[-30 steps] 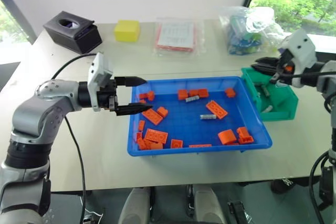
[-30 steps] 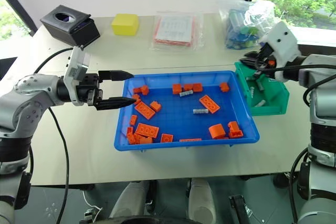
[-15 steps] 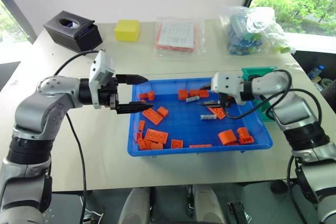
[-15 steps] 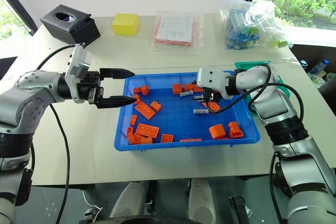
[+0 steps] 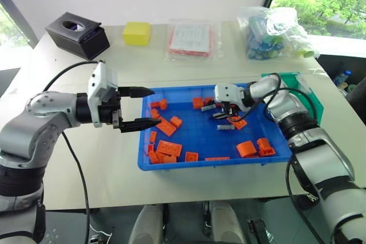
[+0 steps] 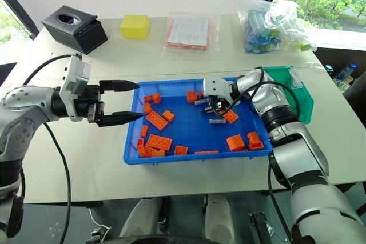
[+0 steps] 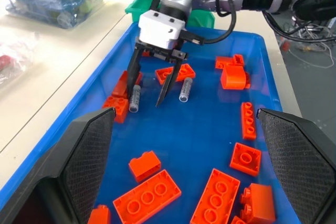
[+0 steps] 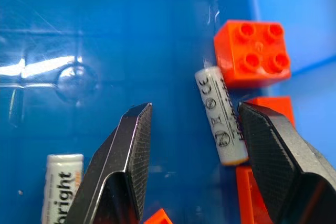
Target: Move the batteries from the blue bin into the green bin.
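The table (image 5: 114,175) carries everything, with the blue bin (image 5: 171,166) at its middle and the green bin (image 5: 313,102) touching the blue bin's right end. A black tissue box (image 5: 78,34), a yellow block (image 5: 137,33), a packet of red-edged sheets (image 5: 189,39) and a clear bag of coloured pieces (image 5: 274,32) lie along the far side.

The left gripper (image 5: 144,108) hovers level just outside the blue bin's left rim, its 2 fingers spread apart and empty. The right gripper (image 7: 158,85) points down into the far half of the blue bin, fingers parted and clamped on nothing.

Orange bricks (image 5: 169,148) are scattered over the blue bin's floor. 2 batteries (image 7: 135,98) lie inside the blue bin among the bricks. In the right wrist view 1 battery (image 8: 221,115) lies just inside 1 right fingertip (image 8: 270,156), beside a square orange brick (image 8: 251,52); the other battery (image 8: 61,187) lies outside the opposite finger. The inside of the green bin is partly hidden behind the right arm.
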Controlling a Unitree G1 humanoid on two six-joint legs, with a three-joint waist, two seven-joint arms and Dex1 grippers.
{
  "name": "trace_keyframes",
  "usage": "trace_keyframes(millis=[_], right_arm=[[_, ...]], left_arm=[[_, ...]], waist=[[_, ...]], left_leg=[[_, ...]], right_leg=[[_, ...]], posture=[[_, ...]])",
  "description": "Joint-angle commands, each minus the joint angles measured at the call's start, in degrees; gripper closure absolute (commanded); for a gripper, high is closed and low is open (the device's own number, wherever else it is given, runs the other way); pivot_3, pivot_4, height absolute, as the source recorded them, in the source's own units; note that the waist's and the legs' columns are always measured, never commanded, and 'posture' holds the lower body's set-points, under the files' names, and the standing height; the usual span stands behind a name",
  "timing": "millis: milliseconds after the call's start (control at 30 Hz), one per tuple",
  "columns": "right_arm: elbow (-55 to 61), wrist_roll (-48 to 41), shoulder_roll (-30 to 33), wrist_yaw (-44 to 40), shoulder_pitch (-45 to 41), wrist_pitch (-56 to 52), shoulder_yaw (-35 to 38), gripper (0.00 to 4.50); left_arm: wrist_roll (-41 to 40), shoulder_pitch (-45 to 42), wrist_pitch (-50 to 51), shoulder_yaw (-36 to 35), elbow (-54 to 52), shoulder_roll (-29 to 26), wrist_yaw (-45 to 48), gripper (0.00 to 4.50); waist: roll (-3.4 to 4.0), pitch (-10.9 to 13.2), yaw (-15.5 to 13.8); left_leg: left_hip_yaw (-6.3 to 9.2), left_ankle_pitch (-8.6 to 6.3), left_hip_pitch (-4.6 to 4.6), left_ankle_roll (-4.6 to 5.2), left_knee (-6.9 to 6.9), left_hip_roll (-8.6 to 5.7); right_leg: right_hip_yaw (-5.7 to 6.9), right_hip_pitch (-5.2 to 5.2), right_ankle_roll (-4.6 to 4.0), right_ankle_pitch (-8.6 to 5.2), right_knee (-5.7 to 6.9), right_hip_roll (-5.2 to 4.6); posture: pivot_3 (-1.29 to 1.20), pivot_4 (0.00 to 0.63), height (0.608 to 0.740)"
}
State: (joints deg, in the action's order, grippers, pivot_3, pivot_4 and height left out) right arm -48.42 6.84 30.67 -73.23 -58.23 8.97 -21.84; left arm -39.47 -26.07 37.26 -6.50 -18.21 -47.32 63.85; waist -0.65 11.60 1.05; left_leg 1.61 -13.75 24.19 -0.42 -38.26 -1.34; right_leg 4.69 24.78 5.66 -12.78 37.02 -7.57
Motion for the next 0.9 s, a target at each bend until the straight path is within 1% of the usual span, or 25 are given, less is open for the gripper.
trace_keyframes(millis=[33, 267, 300, 367, 400, 433, 500, 600, 700, 767, 800, 867, 900], right_arm=[[-3.14, 1.54, -0.48, -0.94, -2.39, 1.25, 0.26, 1.86], [-5.35, 2.92, -0.89, -3.3, -2.36, 0.38, -0.04, 1.86], [-5.33, 2.86, -0.98, -3.69, -2.32, -0.01, 0.03, 2.09], [-4.92, 2.62, -1.06, -4.28, -2.17, -0.72, 0.3, 2.71], [-4.44, 2.3, -1.1, -4.6, -2.01, -1.44, 0.58, 3.14], [-3.88, 2.03, -1.1, -4.79, -1.81, -1.97, 0.85, 3.7], [-2.61, 1.49, -0.99, -5.19, -1.35, -3.08, 1.36, 4.46], [-0.24, 1.05, -0.43, -4.7, -0.4, -4.53, 2.24, 4.45], [5.95, -0.76, 0.98, -2.99, 1.36, -9.04, 5.12, 4.45], [13.58, -3.36, 2.42, -2.59, 3.49, -14.85, 8.07, 4.45], [19.19, -5.2, 3.53, -1.5, 4.95, -19.56, 10.63, 4.45], [29.72, -8.42, 5.55, 2.94, 7.32, -30.58, 16.72, 4.45], [33.43, -9.41, 6.17, 4.77, 8.18, -34.68, 18.57, 4.45]], left_arm=[[-1.15, -0.09, -0.05, -2.19, -1.6, -1.08, -0.46, 0.0], [-0.91, -1.07, -0.41, -1.71, -0.8, -0.81, -0.46, 0.0], [-0.82, -1.28, -0.5, -1.57, -0.6, -0.71, -0.42, 0.0], [-0.71, -1.64, -0.62, -1.32, -0.35, -0.54, -0.34, 0.0], [-0.66, -1.84, -0.69, -1.14, -0.21, -0.42, -0.28, 0.0], [-0.59, -2.05, -0.78, -0.95, -0.05, -0.28, -0.21, 0.0], [-0.43, -2.51, -0.91, -0.58, 0.35, -0.04, -0.08, 0.0], [-0.21, -3.23, -1.14, 0.04, 0.97, 0.27, 0.19, 0.0], [-0.14, -4.01, -1.3, 0.72, 1.57, 0.66, 0.4, 0.0], [-0.16, -4.32, -1.34, 1.01, 1.77, 0.82, 0.59, 0.0], [-0.15, -4.37, -1.35, 1.17, 1.87, 0.93, 0.72, 0.0], [-0.06, -4.21, -1.43, 1.48, 2.01, 1.24, 0.91, 0.0], [-0.06, -4.08, -1.46, 1.5, 2.04, 1.3, 1.02, 0.0]], waist=[[0.0, 0.0, 0.0], [0.0, 0.0, -0.11], [0.0, 0.0, -0.11], [0.0, 0.0, -0.09], [0.0, 0.0, -0.07], [0.0, 0.0, -0.06], [0.0, 0.0, -0.06], [0.0, 0.0, -0.08], [0.0, 0.0, -0.22], [0.0, 0.0, -0.29], [0.01, 0.01, -0.34], [0.02, 0.01, -0.43], [0.02, 0.01, -0.45]], left_leg=[[0.0, 0.0, -0.01, 0.0, 0.0, 0.0], [0.0, 0.0, -0.08, -0.01, 0.0, -0.01], [0.0, 0.0, -0.09, -0.01, 0.0, -0.01], [0.0, 0.0, -0.1, -0.01, 0.0, -0.01], [0.0, 0.0, -0.1, -0.01, 0.0, -0.01], [0.0, 0.0, -0.11, -0.01, 0.0, -0.01], [0.0, 0.01, -0.12, -0.01, 0.0, -0.01], [0.01, 0.01, -0.13, -0.01, 0.0, -0.01], [0.0, 0.01, -0.12, -0.01, 0.0, -0.01], [0.01, 0.0, -0.11, -0.01, 0.0, -0.01], [0.03, 0.0, -0.1, -0.01, 0.0, -0.01], [0.07, 0.0, -0.03, -0.01, 0.0, -0.01], [0.07, 0.0, 0.0, -0.01, 0.0, -0.01]], right_leg=[[0.0, 0.0, 0.0, 0.0, 0.01, 0.0], [0.0, -0.07, 0.0, 0.0, 0.02, -0.01], [0.0, -0.07, 0.0, 0.0, 0.02, -0.01], [0.0, -0.08, 0.0, 0.0, 0.02, -0.01], [0.0, -0.08, 0.0, 0.0, 0.02, -0.01], [0.0, -0.08, 0.0, 0.0, 0.02, -0.01], [-0.01, -0.08, 0.0, 0.0, 0.04, -0.01], [0.0, -0.09, 0.0, 0.0, 0.04, -0.01], [0.0, -0.09, 0.0, 0.0, 0.04, -0.01], [0.0, -0.08, 0.0, 0.0, 0.03, -0.01], [0.0, -0.08, 0.0, 0.0, 0.04, -0.02], [0.0, -0.03, 0.0, 0.0, 0.04, -0.04], [0.0, 0.0, 0.01, 0.0, 0.05, -0.05]], posture=[[0.0, 0.15, 0.692], [0.0, 0.15, 0.692], [0.0, 0.15, 0.692], [0.0, 0.15, 0.692], [0.0, 0.15, 0.692], [0.0, 0.15, 0.692], [0.0, 0.15, 0.692], [0.0, 0.15, 0.692], [0.0, 0.15, 0.692], [0.0, 0.15, 0.692], [0.0, 0.15, 0.692], [0.0, 0.15, 0.692], [0.0, 0.15, 0.692]])
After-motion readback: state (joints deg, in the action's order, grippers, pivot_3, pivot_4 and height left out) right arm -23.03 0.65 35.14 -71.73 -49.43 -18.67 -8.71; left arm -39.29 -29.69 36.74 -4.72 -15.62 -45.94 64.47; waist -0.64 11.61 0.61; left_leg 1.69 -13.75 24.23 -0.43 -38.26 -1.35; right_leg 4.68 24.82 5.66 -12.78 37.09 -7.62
